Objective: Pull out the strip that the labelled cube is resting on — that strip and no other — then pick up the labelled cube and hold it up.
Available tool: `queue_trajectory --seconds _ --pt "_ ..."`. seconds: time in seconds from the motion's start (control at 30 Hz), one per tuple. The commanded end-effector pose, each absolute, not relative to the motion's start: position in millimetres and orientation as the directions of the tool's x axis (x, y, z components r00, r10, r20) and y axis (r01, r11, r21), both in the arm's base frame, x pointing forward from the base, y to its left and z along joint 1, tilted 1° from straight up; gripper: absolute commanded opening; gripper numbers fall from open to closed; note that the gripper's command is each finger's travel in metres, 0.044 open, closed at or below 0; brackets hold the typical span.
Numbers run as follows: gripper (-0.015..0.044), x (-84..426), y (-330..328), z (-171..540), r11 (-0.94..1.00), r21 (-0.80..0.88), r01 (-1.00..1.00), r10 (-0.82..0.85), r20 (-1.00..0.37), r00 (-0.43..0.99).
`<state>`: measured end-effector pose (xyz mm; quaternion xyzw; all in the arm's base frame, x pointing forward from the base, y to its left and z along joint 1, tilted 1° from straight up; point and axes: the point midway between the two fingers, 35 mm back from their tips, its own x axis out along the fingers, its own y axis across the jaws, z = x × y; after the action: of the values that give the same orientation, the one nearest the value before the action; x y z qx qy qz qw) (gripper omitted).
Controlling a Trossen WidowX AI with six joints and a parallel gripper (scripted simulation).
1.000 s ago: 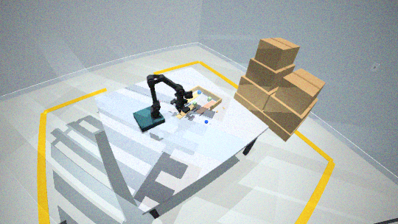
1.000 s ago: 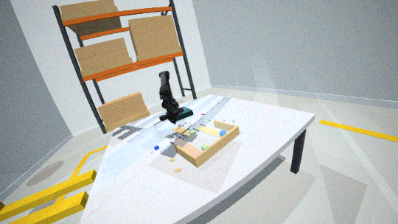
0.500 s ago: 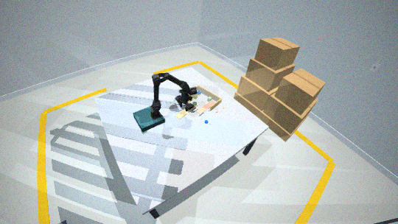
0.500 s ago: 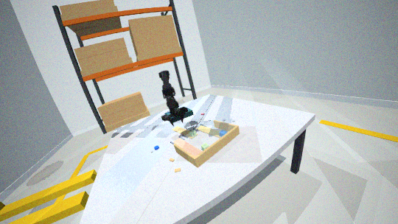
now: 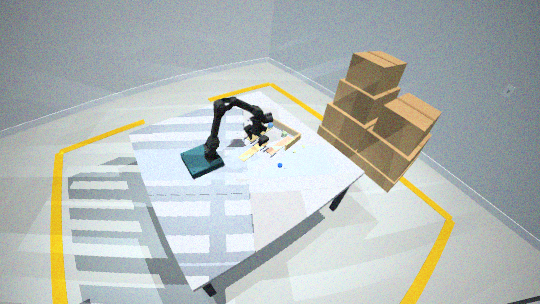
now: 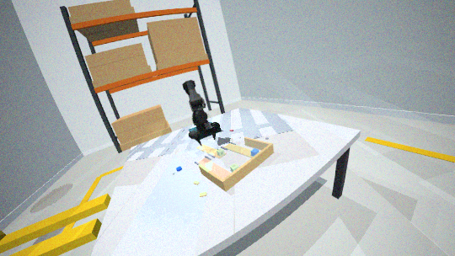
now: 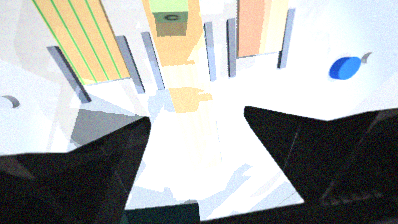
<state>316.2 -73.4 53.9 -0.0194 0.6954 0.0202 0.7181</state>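
A green cube [image 7: 171,14] [image 6: 220,152] with a dark ring mark rests on the plain middle strip [image 7: 177,50] [image 6: 206,148] [image 5: 247,155]. That strip sticks out past its grey rails towards the arm's base. My gripper [image 7: 198,115] [image 6: 207,141] is open and empty, its fingertips on either side of the strip's protruding part in the wrist view; their height above it is hard to tell. A strip with green lines [image 7: 82,40] lies to the left, an orange strip [image 7: 250,30] [image 6: 206,163] to the right. A blue cube [image 6: 254,152] and another green cube [image 6: 234,168] are farther back.
A wooden frame [image 6: 261,159] [image 5: 292,142] borders the strips' far side. Grey rails [image 7: 69,75] [image 7: 231,47] flank the strips. A blue disc [image 7: 345,68] [image 6: 179,168] [image 5: 280,165] and small yellow pieces [image 6: 203,194] [image 6: 196,183] lie outside the frame.
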Motion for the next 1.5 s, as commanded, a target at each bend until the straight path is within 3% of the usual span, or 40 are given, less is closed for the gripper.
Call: queue_trajectory --seconds 0.0,0.77,1.0,1.47 --pt "0.0440 331 -71 55 0.999 0.001 -0.051 0.003 -1.000 0.027" --pt "0.0440 415 -52 64 0.999 0.003 -0.051 0.005 -0.999 0.034" --pt "0.0256 415 -52 56 0.999 0.003 -0.051 0.005 -0.999 0.034" --pt "0.0250 417 -52 33 0.999 0.003 -0.051 0.005 -0.999 0.034"
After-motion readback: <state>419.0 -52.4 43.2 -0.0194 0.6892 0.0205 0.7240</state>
